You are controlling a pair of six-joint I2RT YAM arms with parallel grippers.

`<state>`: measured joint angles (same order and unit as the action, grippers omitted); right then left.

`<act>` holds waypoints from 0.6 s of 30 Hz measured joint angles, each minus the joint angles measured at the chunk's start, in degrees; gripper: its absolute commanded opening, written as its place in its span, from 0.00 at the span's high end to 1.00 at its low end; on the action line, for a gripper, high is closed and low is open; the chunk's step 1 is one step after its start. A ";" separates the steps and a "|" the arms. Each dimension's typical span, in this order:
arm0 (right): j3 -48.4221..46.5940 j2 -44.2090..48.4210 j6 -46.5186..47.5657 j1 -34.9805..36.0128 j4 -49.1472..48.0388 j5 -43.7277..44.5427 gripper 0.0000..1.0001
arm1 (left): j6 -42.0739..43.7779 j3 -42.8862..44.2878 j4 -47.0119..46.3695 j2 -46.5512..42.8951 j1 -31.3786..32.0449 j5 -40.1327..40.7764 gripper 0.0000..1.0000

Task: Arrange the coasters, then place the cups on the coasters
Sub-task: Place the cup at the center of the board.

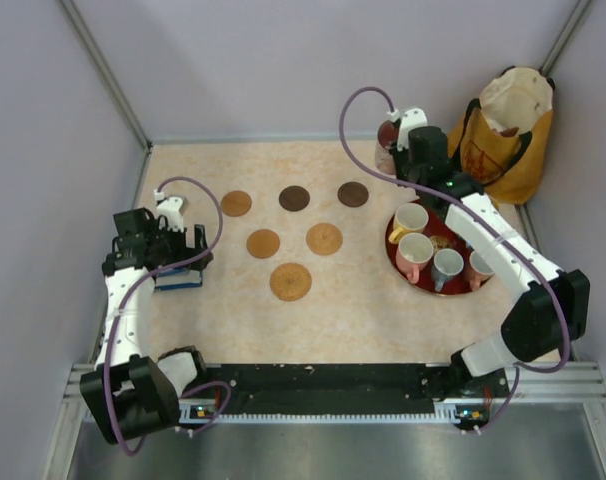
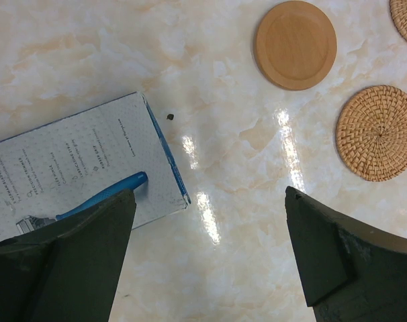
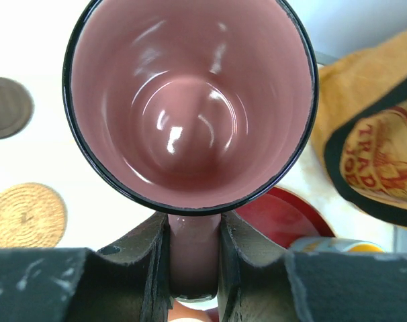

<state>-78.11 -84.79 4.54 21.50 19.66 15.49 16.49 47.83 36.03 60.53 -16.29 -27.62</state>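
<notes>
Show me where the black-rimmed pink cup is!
In the overhead view, the right claw grips the pink cup by its handle at the far right, beyond the red tray, left of the yellow bag.

Six coasters are being kept at the middle of the table: three in a back row, two in front of them, one nearest the arms. To their right a tray is being occupied by four cups, with a bag standing behind it in the far right corner. A fifth cup is being held by its handle in the right gripper behind the tray, and a box is being left at the left side, beneath the left gripper.
</notes>
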 measured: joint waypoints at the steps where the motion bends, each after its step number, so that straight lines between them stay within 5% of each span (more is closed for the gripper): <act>1: 0.00 0.13 0.00 0.98 0.09 -0.35 1.00 | 0.00 0.00 0.00 0.00 -0.07 0.00 0.04; 18: 9.60 7.80 0.00 6.29 -0.20 -6.80 1.00 | 0.00 -0.28 -0.02 -0.04 -1.07 -0.02 0.04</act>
<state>-68.51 -76.99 4.54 27.79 19.46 8.69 16.49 47.55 36.01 60.49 -17.37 -27.64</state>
